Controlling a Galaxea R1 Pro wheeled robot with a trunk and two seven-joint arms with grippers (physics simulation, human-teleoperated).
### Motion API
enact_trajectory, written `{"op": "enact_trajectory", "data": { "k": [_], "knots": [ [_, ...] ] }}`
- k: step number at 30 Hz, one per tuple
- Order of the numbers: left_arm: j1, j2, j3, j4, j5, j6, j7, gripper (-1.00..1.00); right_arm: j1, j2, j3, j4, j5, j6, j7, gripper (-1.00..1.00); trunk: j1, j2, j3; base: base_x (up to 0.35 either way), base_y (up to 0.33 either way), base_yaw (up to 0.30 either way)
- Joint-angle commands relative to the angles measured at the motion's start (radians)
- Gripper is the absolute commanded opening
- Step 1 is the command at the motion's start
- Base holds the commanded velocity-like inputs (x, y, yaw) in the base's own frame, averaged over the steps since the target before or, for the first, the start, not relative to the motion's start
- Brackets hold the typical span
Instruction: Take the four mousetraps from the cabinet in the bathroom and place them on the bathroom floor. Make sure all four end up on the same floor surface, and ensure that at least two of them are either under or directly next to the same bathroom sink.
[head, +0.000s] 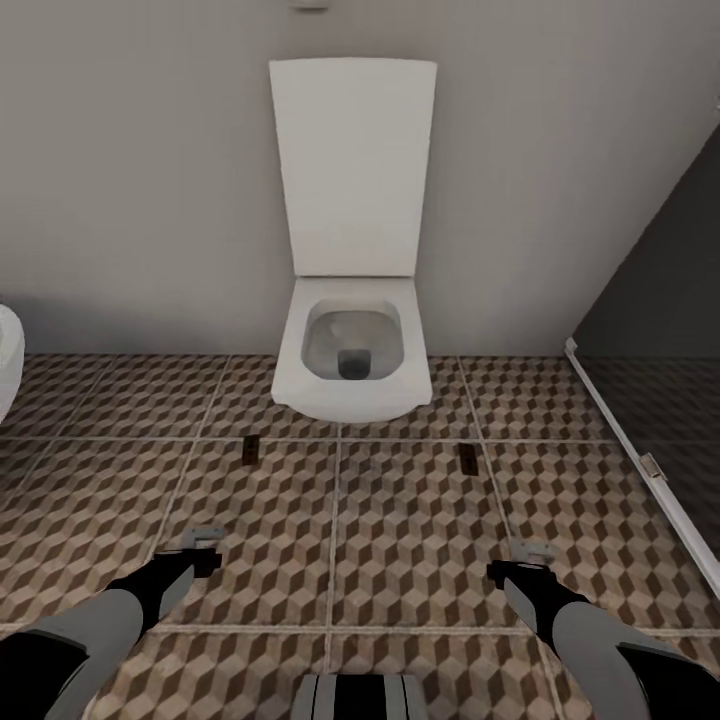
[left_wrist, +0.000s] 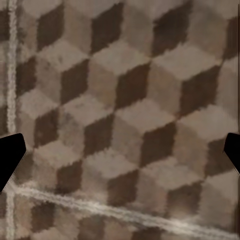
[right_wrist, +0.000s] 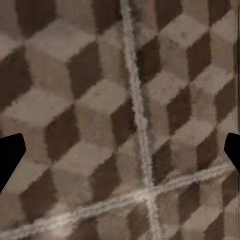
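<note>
Both arms low in frame: left gripper (head: 205, 548) spread, empty; right gripper (head: 522, 560) likewise. Two mousetraps (head: 252, 450) (head: 469, 458) lie mid-frame on bathroom floor (head: 400, 540), flanking toilet (head: 352, 360). Risk: neither counts as sink-adjacent.

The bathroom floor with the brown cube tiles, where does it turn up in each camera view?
Head view: the bathroom floor of brown, beige and cream cube-pattern tiles spans the lower half, below the white toilet.
Left wrist view: floor under the claw.
Right wrist view: floor under the claw.
Shared landmark: the pale grout lines.
</note>
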Motion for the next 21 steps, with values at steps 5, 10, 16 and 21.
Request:
{"op": "enact_trajectory", "data": {
  "k": [5,10,16,21],
  "knots": [
    [0.000,0.001,-0.009,-0.003,0.009,0.007,0.004,1.00,0.000,0.000,-0.007,-0.002,0.011,0.008,-0.001,1.00,-0.002,0.001,0.019,0.000,0.000,0.000],
    [0.000,0.001,-0.009,-0.003,0.009,0.007,0.002,1.00,0.000,0.000,-0.007,-0.002,0.011,0.007,-0.001,1.00,-0.005,0.002,0.038,0.000,0.000,0.000],
    [0.000,0.001,-0.009,-0.003,0.009,0.006,-0.001,1.00,0.000,0.000,-0.007,-0.002,0.010,0.007,-0.001,1.00,-0.007,0.004,0.061,0.000,0.000,0.000],
    [0.000,0.002,-0.009,-0.003,0.009,0.006,-0.001,1.00,0.000,0.001,-0.007,-0.002,0.011,0.005,-0.001,1.00,-0.010,0.005,0.081,0.000,0.000,0.000]
  ]
}}
